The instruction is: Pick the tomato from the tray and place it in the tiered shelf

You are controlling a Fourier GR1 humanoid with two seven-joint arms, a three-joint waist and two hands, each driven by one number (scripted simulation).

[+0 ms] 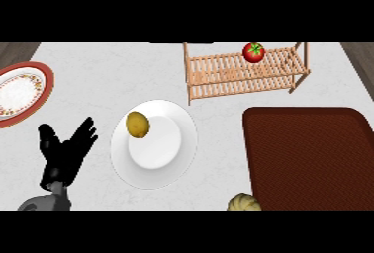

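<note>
Tomato [254, 52] sits on the top level of the wooden tiered shelf [234, 74], near its middle, red with a green stem on top. Nothing touches it. The shelf stands at the far side of the pale table [110, 69]. In front of it and to the right lies the dark brown tray [314, 158], with nothing on its surface. Only 1 hand shows: the left hand [64, 155] at the lower left of the head view, fingers straight and spread, pointing up and holding nothing. Just right of it lies a white plate [164, 158] with a yellowish potato [138, 124] on its upper left part. A patterned plate [22, 91] with a red rim lies at the left edge. A pale ribbed vegetable [243, 202] shows at the bottom edge, just left of the tray's near corner.
</note>
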